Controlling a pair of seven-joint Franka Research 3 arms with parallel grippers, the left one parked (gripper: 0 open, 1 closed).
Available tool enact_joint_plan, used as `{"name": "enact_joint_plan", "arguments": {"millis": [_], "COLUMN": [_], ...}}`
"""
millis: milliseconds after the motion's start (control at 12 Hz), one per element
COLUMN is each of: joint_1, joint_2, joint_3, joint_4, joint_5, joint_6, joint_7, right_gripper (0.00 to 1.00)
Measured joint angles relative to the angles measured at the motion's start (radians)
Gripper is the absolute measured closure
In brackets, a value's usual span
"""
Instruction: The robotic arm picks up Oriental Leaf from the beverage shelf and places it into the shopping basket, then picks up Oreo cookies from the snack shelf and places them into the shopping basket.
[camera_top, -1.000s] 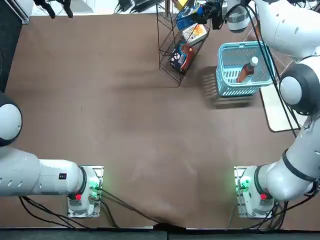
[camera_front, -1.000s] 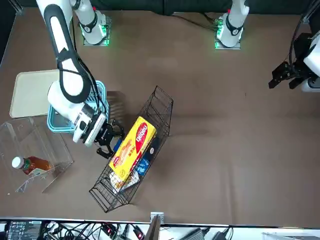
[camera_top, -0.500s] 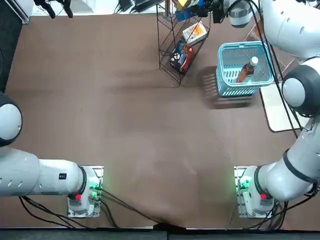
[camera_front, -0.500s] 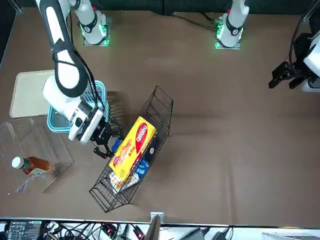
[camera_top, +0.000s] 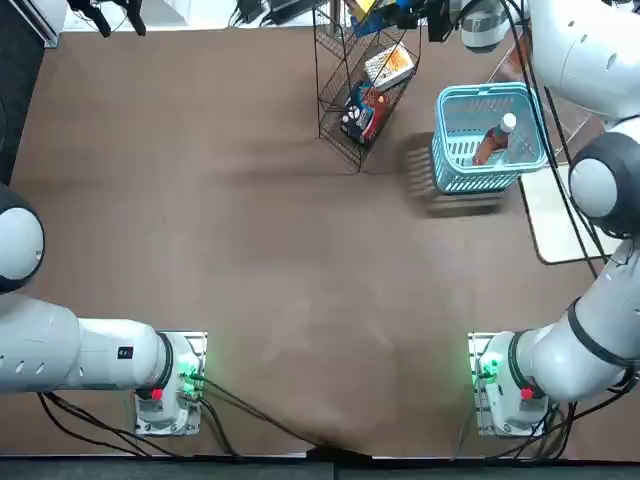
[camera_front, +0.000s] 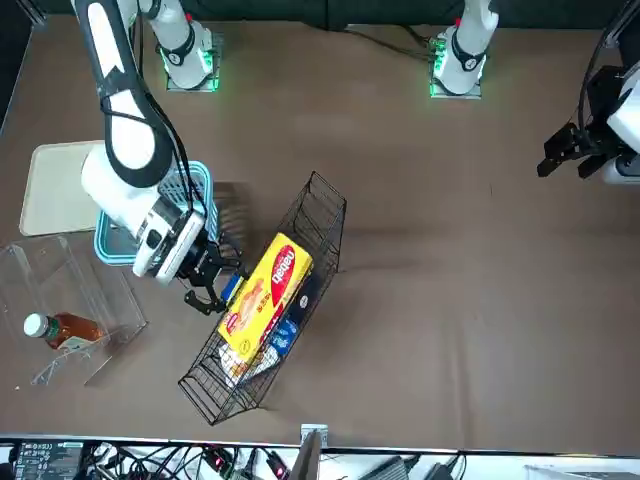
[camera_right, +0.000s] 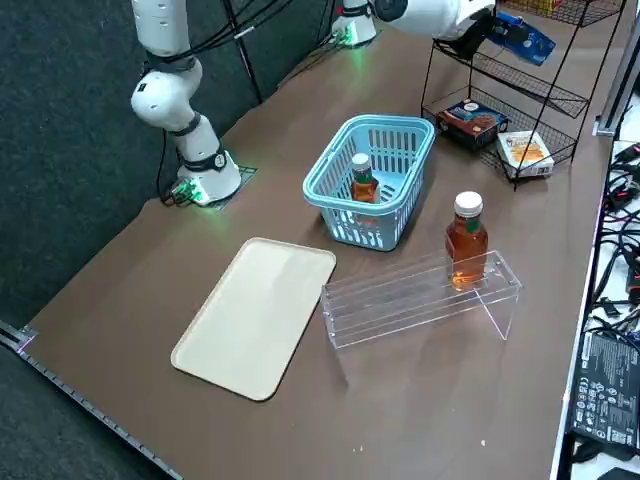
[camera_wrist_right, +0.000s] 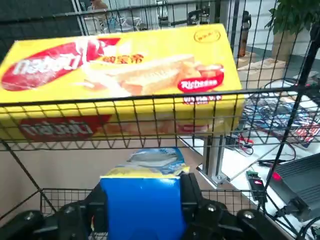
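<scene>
Oreo cookies: a blue pack clamped between the two fingers of the right gripper, shown close up in the wrist view. In the right side view the same blue pack sits at the gripper's tip against the upper tier of the snack shelf.
Fingers: closed firmly on the pack's two sides, spread only as wide as the pack itself; the black pads press flat against it. They touch nothing else that I can see.
Why held this way: a side-on squeeze looks suited to sliding the pack out between the wire tiers without tipping it.
Snack shelf: a black wire rack near the table's far edge. A large yellow wafer box lies on the tier above the gripper, behind the wire, and smaller packets rest on the lower tiers.
Shopping basket: a light blue plastic basket just beside the rack, on the working arm's side, so the carry is short.
Oriental Leaf: a white-capped bottle of brown tea already stands inside the basket, so the first half of the task appears done.
Beverage shelf: a clear plastic stand beyond the basket, holding one more bottle.
Stage: judged as the Oreo pick, pack gripped and not yet clear of the rack.
</scene>
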Motion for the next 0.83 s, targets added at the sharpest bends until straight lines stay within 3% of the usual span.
{"name": "enact_joint_plan", "arguments": {"millis": [833], "joint_1": [-0.031], "joint_2": [-0.279], "joint_3": [-0.014], "joint_4": [-0.299], "joint_5": [-0.053], "joint_6": [0.002], "joint_7": [0.0], "right_gripper": [0.39]}}
